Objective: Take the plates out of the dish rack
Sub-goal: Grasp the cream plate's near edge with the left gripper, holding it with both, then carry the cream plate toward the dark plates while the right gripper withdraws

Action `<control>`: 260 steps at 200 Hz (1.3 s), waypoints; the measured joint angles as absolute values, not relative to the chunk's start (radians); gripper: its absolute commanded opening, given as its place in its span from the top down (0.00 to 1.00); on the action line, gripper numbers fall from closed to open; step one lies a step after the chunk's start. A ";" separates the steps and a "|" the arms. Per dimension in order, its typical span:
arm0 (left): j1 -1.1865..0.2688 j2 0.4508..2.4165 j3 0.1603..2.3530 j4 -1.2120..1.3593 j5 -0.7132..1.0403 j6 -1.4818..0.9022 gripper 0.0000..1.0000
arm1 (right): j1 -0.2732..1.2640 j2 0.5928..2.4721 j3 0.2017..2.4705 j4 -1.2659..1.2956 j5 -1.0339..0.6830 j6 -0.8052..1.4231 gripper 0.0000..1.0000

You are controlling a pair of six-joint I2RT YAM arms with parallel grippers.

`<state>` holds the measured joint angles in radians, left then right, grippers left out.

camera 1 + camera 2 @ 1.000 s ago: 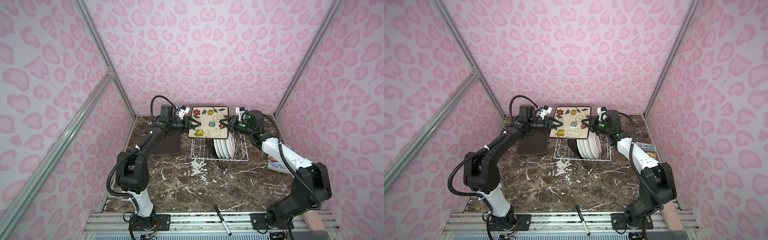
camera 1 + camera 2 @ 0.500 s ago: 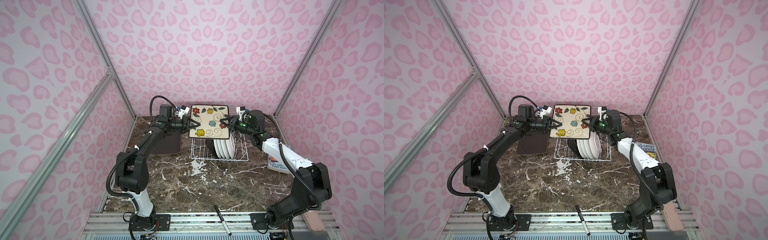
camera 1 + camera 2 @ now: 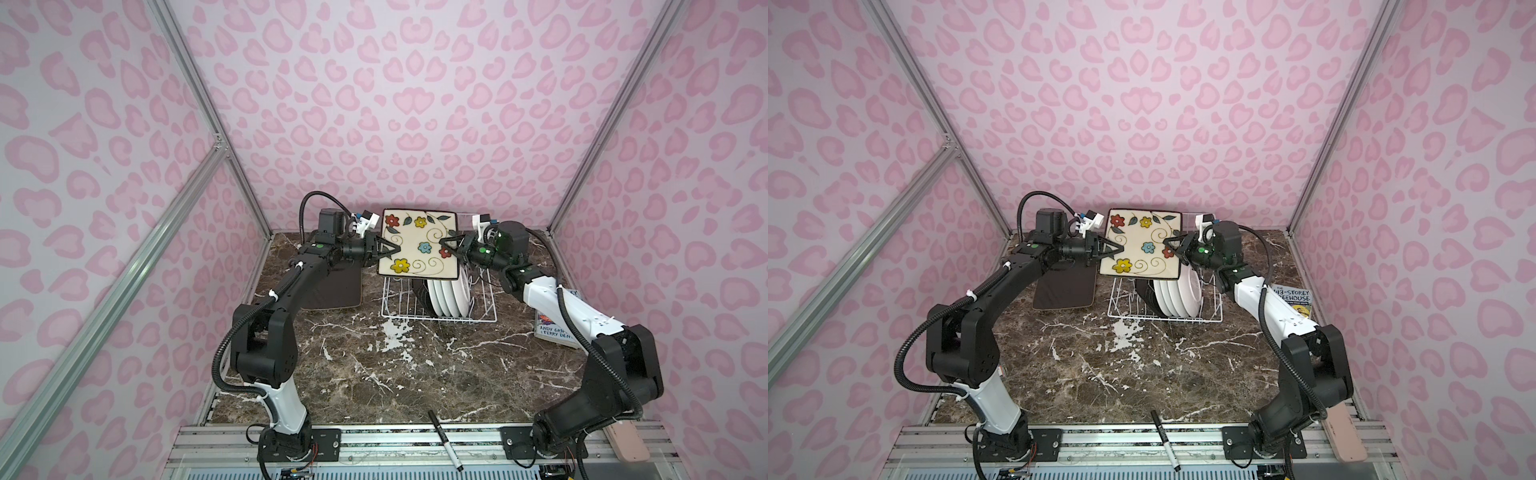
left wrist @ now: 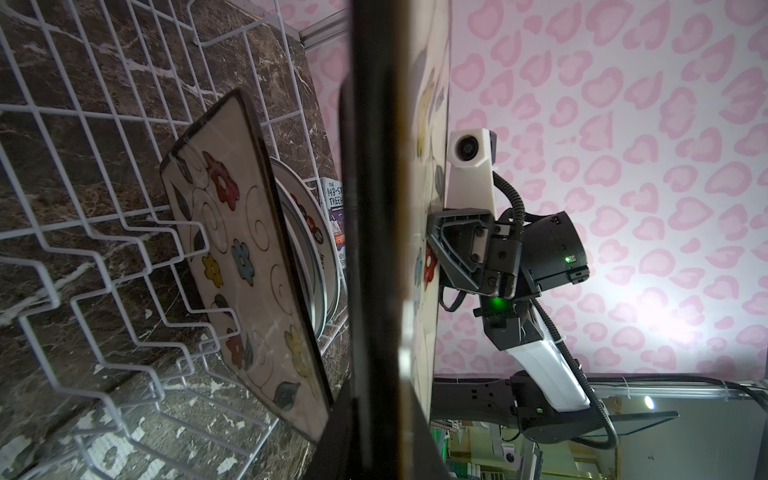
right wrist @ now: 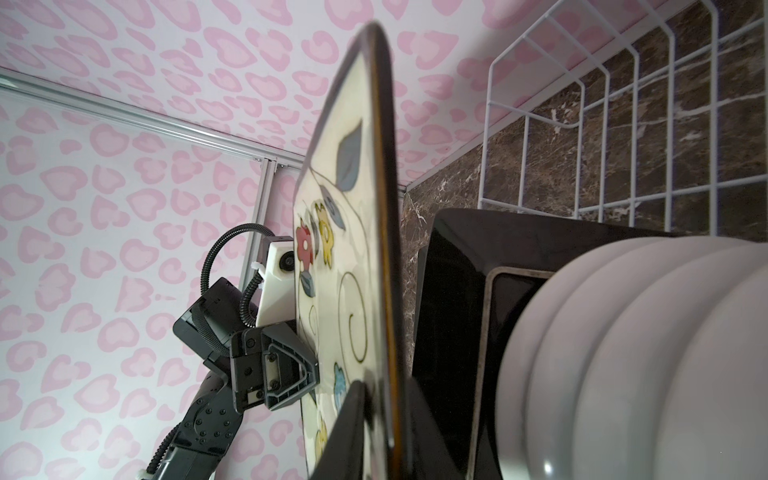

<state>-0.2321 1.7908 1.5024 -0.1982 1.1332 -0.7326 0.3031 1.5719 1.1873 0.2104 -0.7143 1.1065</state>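
A square plate (image 3: 419,243) (image 3: 1142,245) with a cream face and coloured flowers hangs upright above the dish rack (image 3: 440,320) (image 3: 1163,319). My left gripper (image 3: 395,249) (image 4: 382,436) is shut on its left edge. At the opposite edge my right gripper (image 3: 444,243) (image 5: 386,436) has its jaws close on both sides of the rim. Inside the rack another square plate (image 4: 237,257) (image 5: 453,311) stands upright, with several round white plates (image 3: 451,295) (image 5: 623,353) behind it. Left of the rack lies a dark brown square plate (image 3: 336,289) (image 3: 1065,291), face down on the table.
An illustrated book (image 3: 555,332) (image 3: 1293,297) lies right of the rack under my right arm. A black pen (image 3: 446,440) rests on the front rail. A pink block (image 3: 627,440) sits at the front right corner. Pink walls close in the sides and back.
My left gripper's jaws have closed onto the plate's left edge. The plate has risen very slightly, and both arms have otherwise stayed in place.
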 measured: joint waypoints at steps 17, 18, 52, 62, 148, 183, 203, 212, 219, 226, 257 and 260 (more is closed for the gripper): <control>-0.228 1.791 1.502 -0.193 1.129 -0.733 0.97 | 0.306 1.571 1.187 0.210 -0.708 1.103 0.74; -0.228 1.790 1.502 -0.193 1.129 -0.733 0.97 | 0.306 1.571 1.187 0.210 -0.707 1.103 0.74; -0.220 1.776 1.493 -0.183 1.124 -0.738 0.97 | 0.308 1.567 1.187 0.210 -0.703 1.091 0.60; -0.219 1.772 1.488 -0.177 1.122 -0.739 0.97 | 0.310 1.561 1.187 0.207 -0.699 1.088 0.56; -0.205 1.735 1.485 -0.187 1.052 -0.735 0.97 | 0.315 1.518 1.201 0.141 -0.638 1.007 0.37; -0.198 1.728 1.508 -0.242 1.029 -0.702 0.96 | 0.321 1.507 1.233 0.080 -0.621 0.955 0.24; -0.188 1.723 1.533 -0.303 0.987 -0.669 0.97 | 0.326 1.493 1.253 0.052 -0.612 0.916 0.02; -0.182 1.718 1.542 -0.331 0.969 -0.657 0.96 | 0.327 1.484 1.261 0.037 -0.601 0.892 0.01; -0.176 1.711 1.550 -0.358 0.953 -0.645 0.96 | 0.329 1.477 1.266 0.022 -0.597 0.868 0.01; -0.172 1.702 1.559 -0.383 0.938 -0.632 0.96 | 0.332 1.471 1.272 0.005 -0.590 0.849 0.01; -0.160 1.673 1.625 -0.488 0.885 -0.559 0.96 | 0.341 1.454 1.289 -0.067 -0.546 0.759 0.01; -0.159 1.671 1.629 -0.496 0.882 -0.551 0.96 | 0.343 1.453 1.290 -0.071 -0.544 0.752 0.01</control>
<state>-0.1585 1.6707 1.6291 -0.4961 0.8818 -0.5510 0.3428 1.4528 1.2896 -0.0711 -0.5438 0.7521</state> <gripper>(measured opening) 0.162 0.991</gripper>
